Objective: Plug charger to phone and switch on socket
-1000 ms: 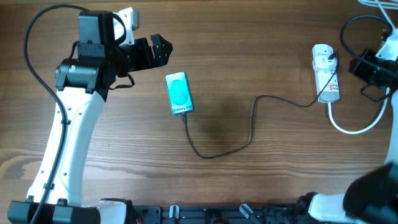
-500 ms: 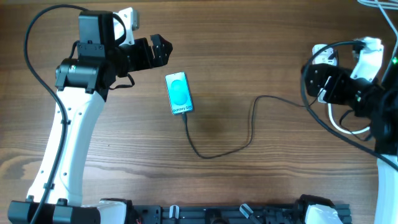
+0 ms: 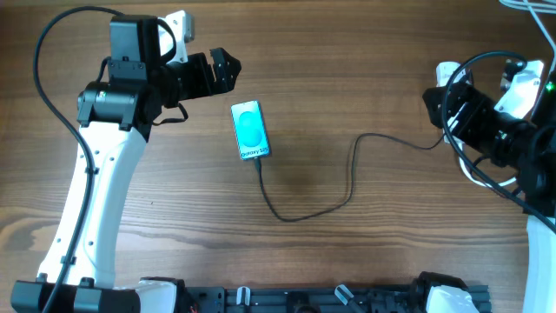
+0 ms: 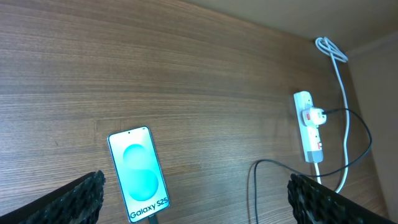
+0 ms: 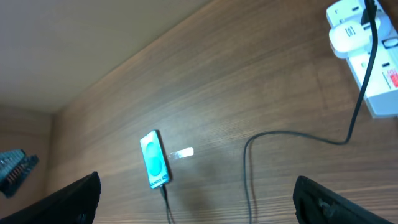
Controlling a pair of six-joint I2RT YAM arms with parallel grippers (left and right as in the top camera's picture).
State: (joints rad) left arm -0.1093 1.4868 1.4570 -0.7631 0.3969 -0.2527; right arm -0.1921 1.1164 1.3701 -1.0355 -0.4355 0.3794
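The phone [image 3: 250,130] lies screen up left of the table's middle, showing "Galaxy S25" in the left wrist view [image 4: 138,175] and appearing small in the right wrist view [image 5: 155,159]. The charger [image 3: 351,178] is a thin black cable whose connector sits in the phone's bottom edge. It loops right to a white plug on the socket [image 5: 373,68]. In the overhead view only the socket's top end [image 3: 447,71] shows, under my right arm. My right gripper [image 3: 440,111] hovers above it, open and empty [image 5: 196,196]. Up and left of the phone, my left gripper [image 3: 228,69] stands open and empty [image 4: 196,198].
The socket's thick white cord [image 4: 337,62] runs away to the table's back right corner. A bright glare patch [image 5: 181,152] lies on the wood beside the phone. Bare wood spreads between the phone and the socket [image 4: 309,124].
My right arm has swung in from the right edge to hang over the socket, and its gripper has gone from shut to open. The left arm, phone and cable have not moved.
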